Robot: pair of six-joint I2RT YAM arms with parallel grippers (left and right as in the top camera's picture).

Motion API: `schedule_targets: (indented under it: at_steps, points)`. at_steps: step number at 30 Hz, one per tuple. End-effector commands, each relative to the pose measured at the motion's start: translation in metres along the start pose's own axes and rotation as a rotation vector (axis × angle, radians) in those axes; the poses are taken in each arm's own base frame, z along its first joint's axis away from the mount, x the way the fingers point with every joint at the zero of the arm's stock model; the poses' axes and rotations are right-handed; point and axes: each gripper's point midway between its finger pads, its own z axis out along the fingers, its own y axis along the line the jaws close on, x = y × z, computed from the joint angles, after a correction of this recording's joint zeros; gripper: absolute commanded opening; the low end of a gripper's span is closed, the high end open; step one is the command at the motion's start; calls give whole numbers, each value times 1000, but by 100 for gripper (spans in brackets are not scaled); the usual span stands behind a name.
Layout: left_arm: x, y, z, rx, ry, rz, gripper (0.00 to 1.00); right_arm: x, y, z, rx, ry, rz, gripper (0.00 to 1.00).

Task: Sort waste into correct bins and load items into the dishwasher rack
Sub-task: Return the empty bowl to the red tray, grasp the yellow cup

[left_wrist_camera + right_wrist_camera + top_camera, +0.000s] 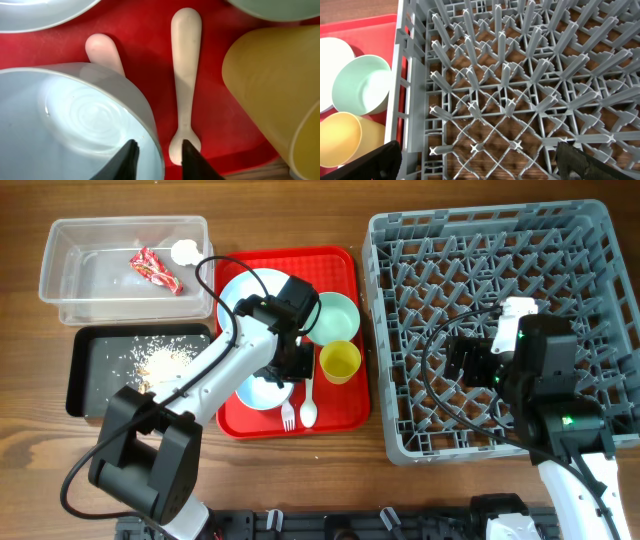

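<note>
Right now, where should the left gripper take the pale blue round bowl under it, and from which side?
Take the rim of the pale blue round bowl on the side facing the small yellow cup, coming down from above. The bowl stands upright, so its thin wall fits between the fingers; the left gripper hovers open astride it.

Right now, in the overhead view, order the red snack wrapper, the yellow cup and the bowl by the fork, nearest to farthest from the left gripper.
1. Bowl: its rim between the left gripper's jaws, on the red tray.
2. Yellow cup: close by, on the robot's right.
3. Red snack wrapper: farthest, in the clear container.
</note>
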Motion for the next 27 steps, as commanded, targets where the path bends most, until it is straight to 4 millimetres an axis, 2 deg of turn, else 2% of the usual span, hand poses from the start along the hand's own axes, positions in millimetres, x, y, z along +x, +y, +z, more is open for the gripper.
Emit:
schedule_targets:
  at_steps: [1,3,5,7,8,11,13,17,18,20,22,24,25,26,27]
  points:
    - [-5,1,-3,-12,-23,-9,43,-8,4,-5,-20,-19,13,100]
    - [-23,-9,-23,19,-89,1,49,-8,4,-5,-20,-19,13,100]
    - [-47,-23,-51,63,-183,10,57,-8,4,-5,-20,-18,13,100]
    - [-64,-40,-67,133,-249,24,57,-8,4,-5,-20,-19,13,100]
    - [-67,-46,-68,160,-261,28,55,-8,4,-5,-20,-19,13,100]
    - [-64,-52,-56,155,-235,42,53,-8,4,-5,-20,-19,13,100]
    - [-55,-55,-31,126,-169,56,53,-8,4,-5,-20,-18,13,100]
    - [-39,-53,4,75,-58,66,38,-8,4,-5,-20,-18,13,100]
    - [-38,-53,6,71,-51,65,32,-8,4,-5,-20,-18,13,100]
    - [-39,-53,6,71,-52,66,4,-8,4,-5,-20,-18,13,100]
    - [-39,-52,5,71,-53,63,4,-8,4,-5,-20,-18,12,100]
    - [-39,-53,-5,77,-63,64,4,-10,4,-5,-20,-27,12,100]
    - [-38,-52,-19,92,-74,59,4,-14,3,-5,-16,-45,12,100]
    - [-40,-53,-45,163,-106,40,4,-23,4,-5,-21,-80,11,100]
    - [-47,-53,-66,246,-143,15,4,-31,13,-6,-73,-109,9,100]
